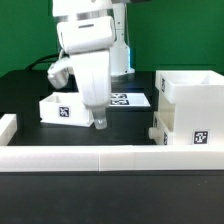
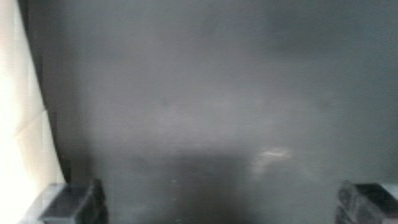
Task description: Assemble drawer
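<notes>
- My pincer (image 1: 99, 122) hangs released over the black table (image 1: 135, 118), pointing straight down. In the wrist view my fingertips (image 2: 71, 204) stand wide apart with only bare tabletop between them, so I grasp nothing.
- The box casing (image 1: 192, 100) stands upright at the exterior view's right, well apart from me.
- The small tray (image 1: 58, 108) lies on the far side of me from the casing, near my fingers but not touching them.
- A second low white piece (image 1: 160, 128), which I take for the other tray, sits against the casing's side that faces me. I cannot tell how it is seated.
- The marker board (image 1: 128, 99) lies flat between the small tray and the casing.
- I judge the step in hand is fetching the loose small tray.
- To do it well, I should shift away from the casing until one tray wall lies squarely between my fingers. I should stay wide open on the way down and clench only once the wall sits deep between my pads.
- An off-centre pinch could tip or skate the light plastic.
</notes>
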You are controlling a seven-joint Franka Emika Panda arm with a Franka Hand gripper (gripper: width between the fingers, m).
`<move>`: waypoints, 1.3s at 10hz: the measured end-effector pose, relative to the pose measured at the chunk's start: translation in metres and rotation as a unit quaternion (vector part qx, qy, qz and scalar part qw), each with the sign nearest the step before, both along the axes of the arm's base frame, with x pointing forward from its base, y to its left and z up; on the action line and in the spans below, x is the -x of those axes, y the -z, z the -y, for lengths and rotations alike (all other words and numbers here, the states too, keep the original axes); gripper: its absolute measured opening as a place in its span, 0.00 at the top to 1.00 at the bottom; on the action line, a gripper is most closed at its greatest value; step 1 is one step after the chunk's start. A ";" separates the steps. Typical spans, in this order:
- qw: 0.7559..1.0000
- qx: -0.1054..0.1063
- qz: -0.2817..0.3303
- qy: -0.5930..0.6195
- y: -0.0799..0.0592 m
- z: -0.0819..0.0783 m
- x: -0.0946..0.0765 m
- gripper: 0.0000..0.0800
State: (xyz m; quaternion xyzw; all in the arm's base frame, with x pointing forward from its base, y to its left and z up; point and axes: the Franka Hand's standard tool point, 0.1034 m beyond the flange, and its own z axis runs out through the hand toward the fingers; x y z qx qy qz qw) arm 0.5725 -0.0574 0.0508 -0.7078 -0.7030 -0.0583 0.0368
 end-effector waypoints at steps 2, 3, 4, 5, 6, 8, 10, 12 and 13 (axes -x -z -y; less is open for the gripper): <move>0.999 0.013 0.018 0.041 -0.014 0.008 0.025 0.19; 0.998 0.016 0.023 0.047 -0.013 0.009 0.035 0.19; 0.999 0.015 0.019 0.046 -0.012 0.009 0.034 0.19; 0.999 0.014 0.020 0.047 -0.011 0.009 0.033 0.19; 0.999 0.014 0.019 0.047 -0.010 0.009 0.033 0.19; 0.997 0.013 0.016 0.068 -0.009 0.009 0.034 0.19; 0.987 0.008 0.007 0.160 -0.008 0.021 0.039 0.19; 0.968 0.011 0.011 0.250 -0.012 0.031 0.054 0.19; 0.955 0.012 0.011 0.296 -0.020 0.036 0.057 0.19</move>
